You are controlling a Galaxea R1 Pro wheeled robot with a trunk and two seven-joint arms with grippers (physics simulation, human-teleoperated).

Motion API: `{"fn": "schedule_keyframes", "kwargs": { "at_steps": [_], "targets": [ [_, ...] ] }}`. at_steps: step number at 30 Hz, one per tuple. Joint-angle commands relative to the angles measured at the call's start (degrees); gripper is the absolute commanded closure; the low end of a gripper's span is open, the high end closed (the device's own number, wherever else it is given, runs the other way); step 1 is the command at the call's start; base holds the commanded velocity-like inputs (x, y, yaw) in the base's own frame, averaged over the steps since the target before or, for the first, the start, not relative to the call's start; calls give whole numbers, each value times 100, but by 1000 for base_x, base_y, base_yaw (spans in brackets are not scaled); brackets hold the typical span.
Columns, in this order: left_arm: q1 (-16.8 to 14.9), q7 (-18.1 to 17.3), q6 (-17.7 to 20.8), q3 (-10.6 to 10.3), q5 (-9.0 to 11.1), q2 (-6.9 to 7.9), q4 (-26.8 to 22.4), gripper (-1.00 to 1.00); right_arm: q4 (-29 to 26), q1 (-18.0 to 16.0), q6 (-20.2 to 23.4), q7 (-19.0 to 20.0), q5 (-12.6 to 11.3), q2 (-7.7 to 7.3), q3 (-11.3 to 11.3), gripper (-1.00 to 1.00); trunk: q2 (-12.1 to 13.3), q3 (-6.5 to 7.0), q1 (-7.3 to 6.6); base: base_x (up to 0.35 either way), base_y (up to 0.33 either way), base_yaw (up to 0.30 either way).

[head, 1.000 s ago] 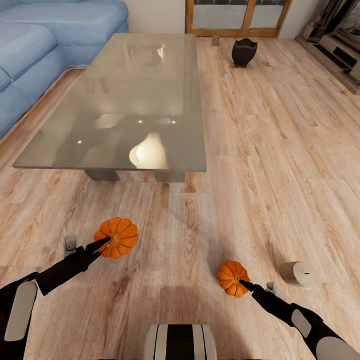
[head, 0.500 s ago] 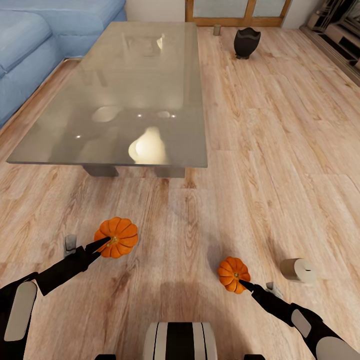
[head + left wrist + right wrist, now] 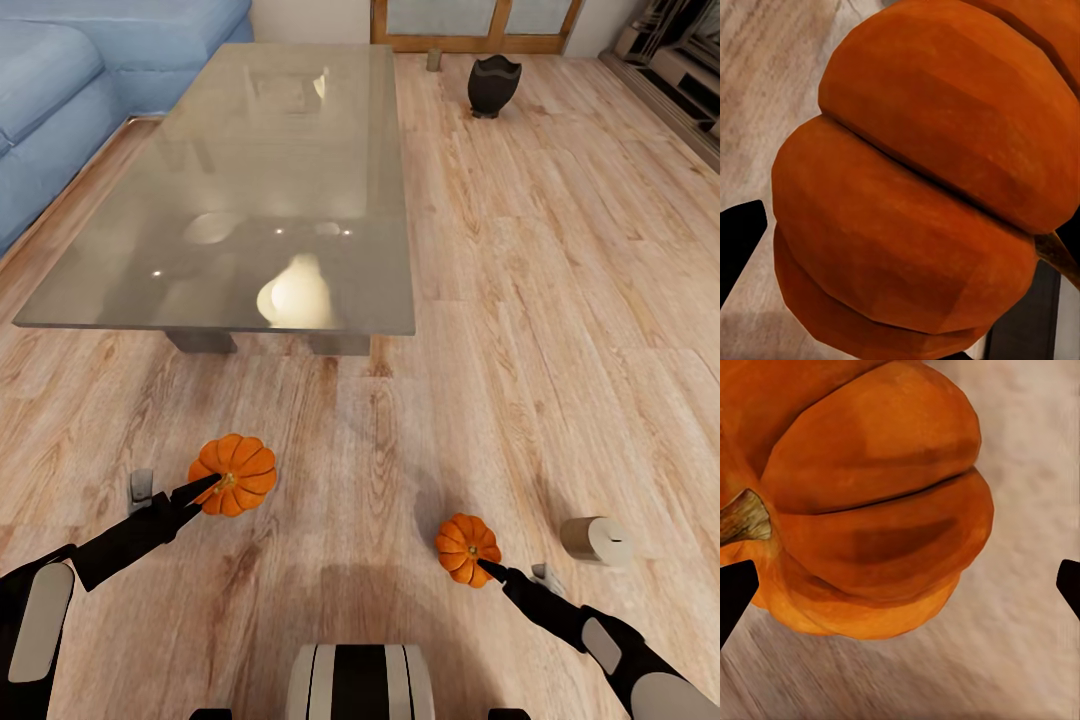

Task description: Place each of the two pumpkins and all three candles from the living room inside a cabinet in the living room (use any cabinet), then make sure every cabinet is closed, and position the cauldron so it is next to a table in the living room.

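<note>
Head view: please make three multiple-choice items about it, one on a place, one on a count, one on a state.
1. Where does the round black cauldron stand?
A on the grey glass-topped table
B on the wooden floor
C on the blue sofa

2. How many orange ribbed pumpkins show?
A one
B two
C three

3. How is the short beige candle near the right arm placed?
A upright
B lying on its side
C stacked on a pumpkin

Answers: 1 B, floorboards surround it; 2 B, one before each arm; 3 B, its round end faces sideways.
</note>
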Motion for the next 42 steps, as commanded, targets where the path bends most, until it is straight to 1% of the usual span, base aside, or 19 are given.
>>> {"fn": "schedule_keyframes", "kwargs": {
  "at_steps": [1, 3, 8, 12, 28, 42],
  "targets": [
    [-2, -30, 24, 7, -15, -1, 0, 100, -1, -6, 49, 6, -39, 9, -13, -100, -1, -3, -1, 0, 0, 0],
    [-2, -31, 24, 7, -14, -1, 0, 100, -2, -8, 49, -17, -39, 19, -12, -100, -1, -3, -1, 0, 0, 0],
    [-1, -31, 24, 7, -14, -1, 0, 100, -8, -12, 46, -245, -46, 39, -11, -100, -1, -3, -1, 0, 0, 0],
    [-3, -34, 22, 7, -16, -1, 0, 100, -10, -12, 41, -290, -46, 51, -11, -100, -1, -3, -1, 0, 0, 0],
    [-4, -31, 22, 7, -14, -1, 0, 100, -11, -12, 39, -305, -48, 56, -10, -100, -1, -3, -1, 58, 17, 0],
    [-8, 3, 23, 7, -9, -1, 3, 100, -11, -12, 39, -307, -40, 62, -7, -100, -1, -3, -1, 6, 4, 0]
  ]
}}
